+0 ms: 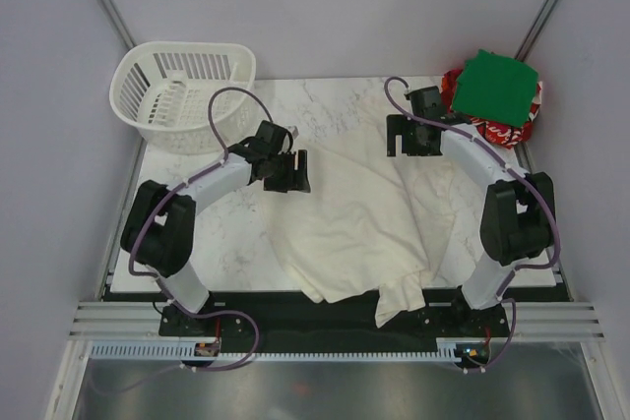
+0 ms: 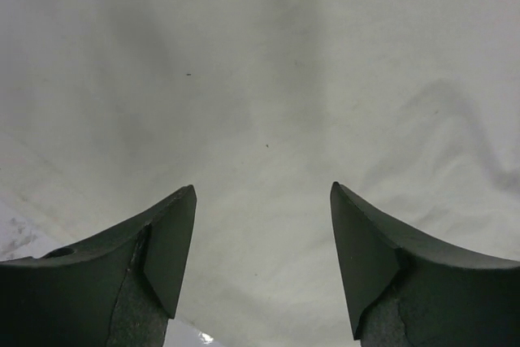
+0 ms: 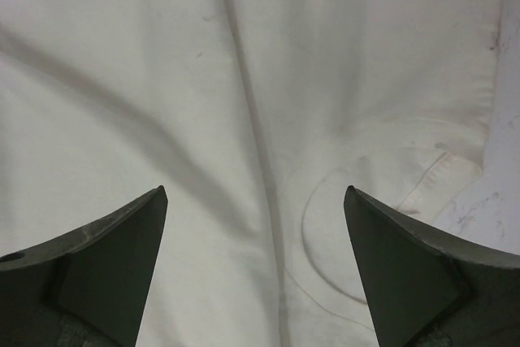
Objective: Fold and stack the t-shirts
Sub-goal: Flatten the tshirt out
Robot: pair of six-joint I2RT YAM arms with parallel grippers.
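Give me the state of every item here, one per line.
cream t-shirt: unfolded, spread out, wrinkled.
green t-shirt: folded, lying on the red one.
red t-shirt: under the green one, mostly covered.
basket: upright, empty.
left claw: open, holding nothing.
right claw: open, holding nothing.

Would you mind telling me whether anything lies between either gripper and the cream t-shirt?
Nothing visible does. The left gripper and right gripper both hang open directly over the cream t-shirt, with only bare cloth showing between their fingers.
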